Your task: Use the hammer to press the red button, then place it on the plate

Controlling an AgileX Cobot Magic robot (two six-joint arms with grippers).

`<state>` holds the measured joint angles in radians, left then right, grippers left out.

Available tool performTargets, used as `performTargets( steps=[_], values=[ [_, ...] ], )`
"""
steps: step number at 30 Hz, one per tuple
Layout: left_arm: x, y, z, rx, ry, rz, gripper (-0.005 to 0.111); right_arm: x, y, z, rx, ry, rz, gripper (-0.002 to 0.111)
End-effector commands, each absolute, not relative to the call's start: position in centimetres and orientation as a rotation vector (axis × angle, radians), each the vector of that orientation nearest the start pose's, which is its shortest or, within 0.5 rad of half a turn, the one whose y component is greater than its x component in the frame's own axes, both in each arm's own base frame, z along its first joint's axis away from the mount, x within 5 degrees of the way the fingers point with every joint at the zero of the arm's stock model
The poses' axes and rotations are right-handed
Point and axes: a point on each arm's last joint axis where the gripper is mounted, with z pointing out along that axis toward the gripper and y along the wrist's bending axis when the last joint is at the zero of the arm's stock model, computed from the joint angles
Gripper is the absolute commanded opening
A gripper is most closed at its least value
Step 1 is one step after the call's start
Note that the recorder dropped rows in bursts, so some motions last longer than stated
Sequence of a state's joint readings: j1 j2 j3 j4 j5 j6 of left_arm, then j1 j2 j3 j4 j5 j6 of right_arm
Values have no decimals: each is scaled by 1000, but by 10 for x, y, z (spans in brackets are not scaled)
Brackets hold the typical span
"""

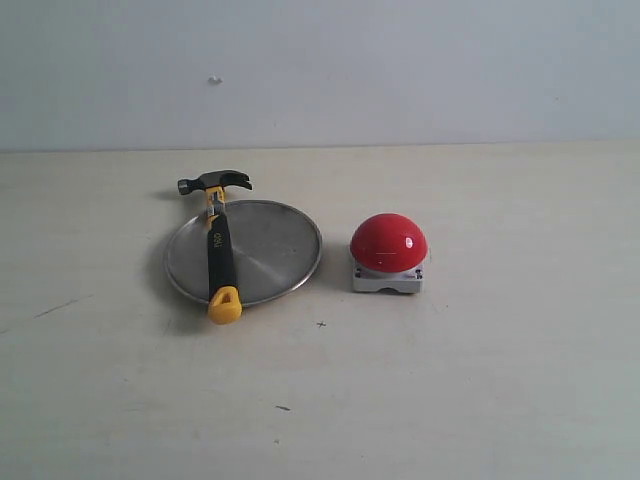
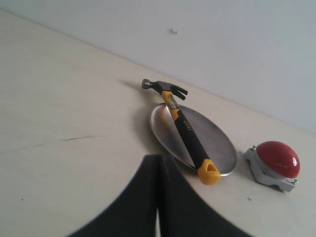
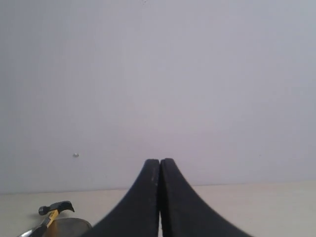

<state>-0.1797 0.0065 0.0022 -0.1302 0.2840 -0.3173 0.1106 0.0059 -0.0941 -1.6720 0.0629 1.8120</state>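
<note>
The hammer (image 1: 220, 250) lies across the left part of the silver plate (image 1: 275, 250), its dark head past the far rim and its yellow butt end over the near rim. To the plate's right stands the red button (image 1: 388, 243) on its grey base. In the left wrist view the hammer (image 2: 185, 131), the plate (image 2: 212, 138) and the red button (image 2: 277, 158) all show beyond my left gripper (image 2: 159, 160), which is shut and empty, well short of the plate. My right gripper (image 3: 160, 164) is shut and empty, facing the wall, with the hammer (image 3: 55, 209) head low at one side.
A pale wooden table (image 1: 480, 380) carries everything, with a light wall (image 1: 400, 70) behind it. Neither arm appears in the exterior view. Small dark marks dot the table in front of the plate.
</note>
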Motion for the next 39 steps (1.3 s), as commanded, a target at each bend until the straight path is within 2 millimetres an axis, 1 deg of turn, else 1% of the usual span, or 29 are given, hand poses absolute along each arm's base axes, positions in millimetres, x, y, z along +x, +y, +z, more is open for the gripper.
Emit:
performTargets(
  steps=[1, 2, 5, 7, 9, 10, 12, 15, 18, 39],
  values=[
    [53, -13, 188, -207, 1771, -494, 0, 50, 1, 243, 23, 1429, 121, 0],
    [53, -13, 188, -207, 1771, -494, 0, 50, 2, 242, -39, 1439, 68, 0],
    [53, -13, 188, -207, 1771, -494, 0, 50, 6, 240, -86, 1447, 92, 0],
    [53, -13, 188, -207, 1771, -494, 0, 51, 6, 238, -74, 1437, 99, 0],
    [53, -13, 188, -207, 1771, -494, 0, 54, 6, 224, -49, 1464, 121, 0],
    [53, -13, 188, -207, 1771, -494, 0, 56, 6, 214, -24, 1494, 146, 0],
    [53, -13, 188, -207, 1771, -494, 0, 56, 6, 212, 4, 1501, 174, 0],
    [53, -13, 188, -207, 1771, -494, 0, 56, 6, 205, 62, 1573, 228, 0],
    [53, -13, 188, -207, 1771, -494, 0, 56, 6, 205, 88, 1576, 253, 0],
    [53, -14, 188, -200, 1772, -492, 0, 56, 6, 205, 92, 1576, 258, 0]
  ],
)
